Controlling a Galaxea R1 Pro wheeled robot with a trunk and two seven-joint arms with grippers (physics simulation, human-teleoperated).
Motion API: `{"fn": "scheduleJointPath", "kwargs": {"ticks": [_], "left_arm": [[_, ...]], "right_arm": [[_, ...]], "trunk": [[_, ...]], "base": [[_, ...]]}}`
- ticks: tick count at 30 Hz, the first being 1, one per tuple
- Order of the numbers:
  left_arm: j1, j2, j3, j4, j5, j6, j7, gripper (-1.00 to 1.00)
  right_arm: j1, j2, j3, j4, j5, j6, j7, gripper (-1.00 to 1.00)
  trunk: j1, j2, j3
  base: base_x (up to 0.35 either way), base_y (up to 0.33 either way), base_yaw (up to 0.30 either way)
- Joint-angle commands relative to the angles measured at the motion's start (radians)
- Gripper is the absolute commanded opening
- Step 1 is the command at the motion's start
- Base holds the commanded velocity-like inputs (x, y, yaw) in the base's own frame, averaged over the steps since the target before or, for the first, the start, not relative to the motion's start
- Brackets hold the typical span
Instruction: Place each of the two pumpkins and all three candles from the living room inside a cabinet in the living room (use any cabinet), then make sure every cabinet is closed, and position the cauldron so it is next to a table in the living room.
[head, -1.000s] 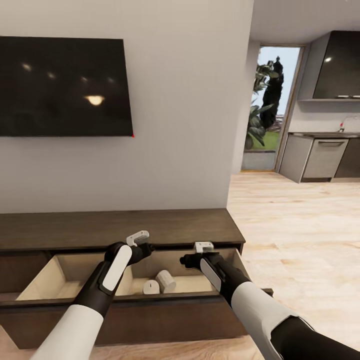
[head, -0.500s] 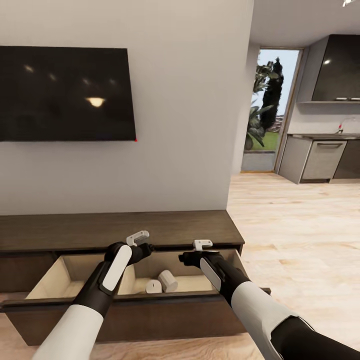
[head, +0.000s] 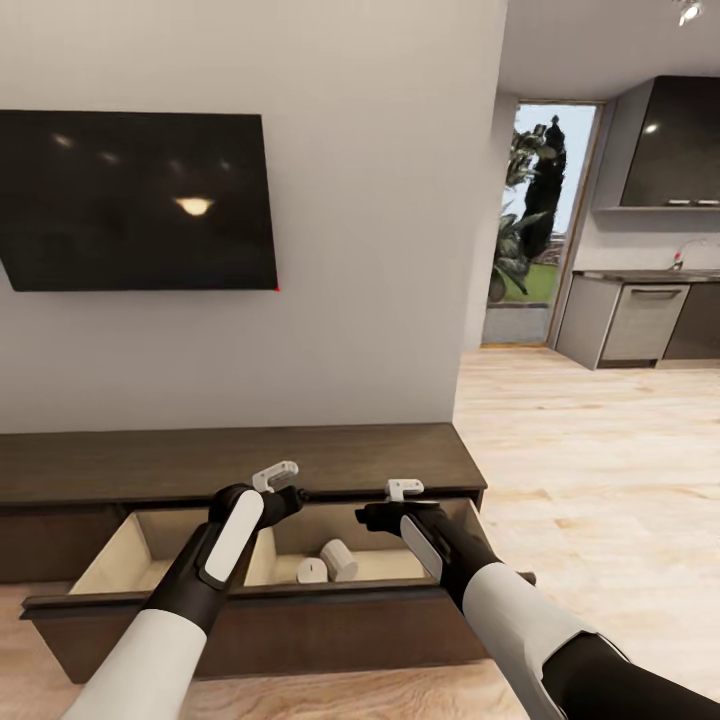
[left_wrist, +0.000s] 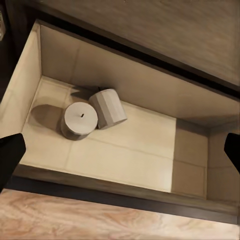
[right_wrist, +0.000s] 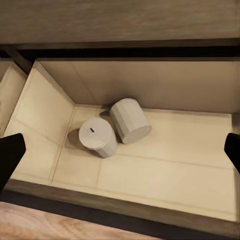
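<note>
The robot is standing in front of the long, low, dark brown wooden cabinet (head: 300, 460), which is running along a grey wall under a wide black television screen (head: 135, 200). One handle-less drawer with a pale wood interior (head: 120, 550) is standing pulled out, and its dark front board is lying across the head view at about 6 o'clock.

Two short stubby pale beige candles are sitting on the drawer floor. The first candle (left_wrist: 79, 120) is standing upright, showing its flat round top with a small wick mark. The second candle (left_wrist: 108, 107) is lying tilted on its side, touching the upright one, at about 2 o'clock from it in the head view. Both are sitting near a pale divider wall of the drawer, in the compartment under the right arm.

The left black gripper (head: 290, 490) is hanging above the back part of the open drawer, holding nothing. In the left wrist view its two dark fingertips (left_wrist: 10, 157) are appearing far apart at both edges, so the jaws are spread wide. The right black gripper (head: 370, 515) is hanging over the same drawer, also holding nothing, with its fingertips (right_wrist: 11, 152) equally wide apart.

At about 2 o'clock in the head view, a light wooden floor (head: 600, 450) is leading to a grey kitchen unit (head: 620, 320) and a tall glass door with green plants behind it (head: 535, 220).
</note>
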Motion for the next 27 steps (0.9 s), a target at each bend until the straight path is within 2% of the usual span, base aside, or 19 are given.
{"fn": "scheduleJointPath", "kwargs": {"ticks": [1,6,7,12,14,17,21,27], "left_arm": [[-0.001,0.000,-0.001,-0.001,0.010,0.001,0.010,1.00],[0.000,0.004,0.000,-0.001,0.009,0.001,0.010,1.00],[-0.001,0.011,0.013,-0.001,0.009,0.001,0.010,1.00],[0.000,0.054,0.140,-0.012,0.012,0.005,-0.002,1.00],[0.000,0.061,0.174,-0.030,0.012,0.014,-0.004,1.00],[0.000,0.064,0.190,-0.046,0.012,0.038,-0.005,1.00],[0.000,0.064,0.193,-0.050,0.012,0.044,-0.005,1.00],[0.000,0.063,0.193,-0.053,0.012,0.045,-0.005,1.00]], "right_arm": [[-0.001,-0.001,0.006,-0.001,-0.008,0.003,-0.005,1.00],[-0.001,-0.002,0.006,-0.001,-0.008,0.003,-0.005,1.00],[-0.001,-0.002,0.006,-0.001,-0.008,0.003,-0.005,1.00],[-0.001,-0.004,0.005,-0.001,-0.008,0.003,-0.005,1.00],[-0.001,-0.004,0.005,-0.001,-0.008,0.003,-0.005,1.00],[-0.001,-0.004,0.005,-0.001,-0.008,0.002,-0.005,1.00],[-0.001,-0.003,0.005,-0.001,-0.008,0.002,-0.005,1.00],[-0.001,-0.003,0.005,-0.001,-0.008,0.003,-0.005,1.00]], "trunk": [[-0.004,0.007,0.002],[-0.023,0.042,0.018],[-0.027,0.049,0.021],[-0.046,0.084,0.037],[-0.054,0.098,0.043],[-0.065,0.119,0.053],[-0.081,0.147,0.066],[-0.081,0.147,0.068]], "base": [[-0.006,0.001,0.000],[-0.002,0.000,0.000],[0.000,0.000,0.000],[0.000,0.000,0.000],[0.000,0.000,0.000],[0.000,0.000,0.095],[0.000,0.000,0.246],[0.000,0.000,0.280]]}}
